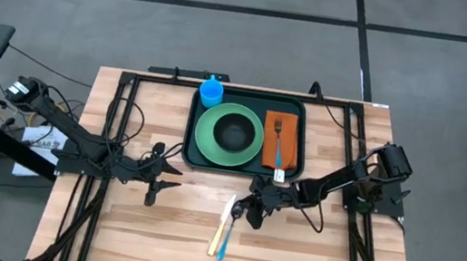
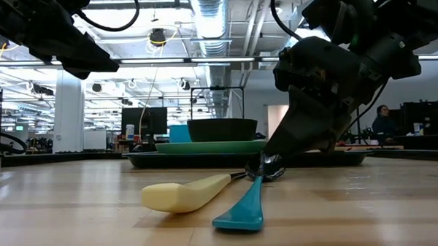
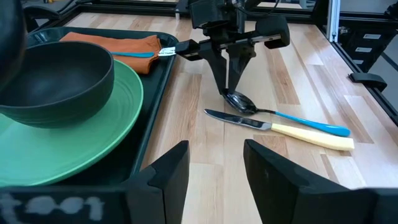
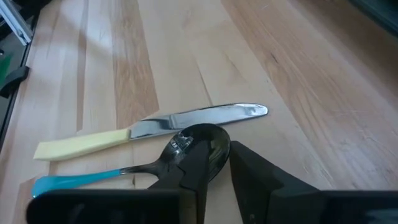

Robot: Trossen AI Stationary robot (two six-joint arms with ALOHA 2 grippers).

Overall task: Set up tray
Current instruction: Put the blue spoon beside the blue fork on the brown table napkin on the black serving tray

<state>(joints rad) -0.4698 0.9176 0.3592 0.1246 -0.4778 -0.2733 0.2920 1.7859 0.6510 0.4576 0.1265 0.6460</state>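
The dark green tray (image 1: 190, 124) sits at the table's far middle. It holds a light-green plate (image 1: 210, 148) with a dark bowl (image 1: 233, 133), a blue cup (image 1: 211, 91), and an orange napkin (image 1: 269, 154) with a blue-handled fork (image 1: 278, 137) lying on it. In front of the tray, a cream-handled knife (image 3: 273, 127) and a blue-handled spoon (image 3: 311, 122) lie side by side on the wood. My right gripper (image 1: 251, 211) points down onto the spoon's bowl, fingers close together. My left gripper (image 1: 177, 178) hovers open left of the tray's near corner. My right gripper comes from above, pointing down, at the spoon's bowl end (image 4: 208, 140). One finger (image 4: 186, 186) covers part of the bowl and the other (image 4: 258, 180) stands just outside its rim, so the rim sits between them. The blue handle (image 4: 74, 182) lies on the table.
The knife (image 4: 149, 129) lies right beside the spoon, its blade tip past the spoon's bowl. Bare wood stretches along the table's near edge and to both sides of the cutlery. Black frame rails and cables run along the table's left and right sides.
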